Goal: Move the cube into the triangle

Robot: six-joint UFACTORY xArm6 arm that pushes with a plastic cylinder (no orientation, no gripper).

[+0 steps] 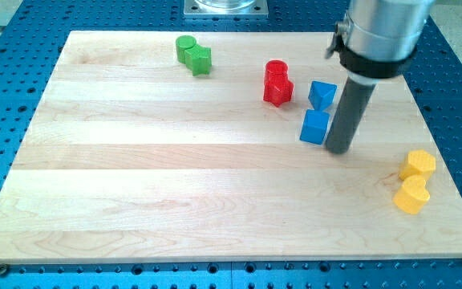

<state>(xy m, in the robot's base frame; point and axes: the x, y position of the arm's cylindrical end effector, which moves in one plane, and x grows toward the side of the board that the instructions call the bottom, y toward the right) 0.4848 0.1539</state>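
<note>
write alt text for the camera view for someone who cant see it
My tip rests on a wooden board just right of the blue cube, with the blue triangle close above the cube. Red blocks sit left of the triangle, green blocks near the view's top, yellow blocks at the right edge.

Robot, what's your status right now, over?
My tip beside blue cube, on its right. Blue triangle just above cube, no visible gap. Nothing between them.
</note>
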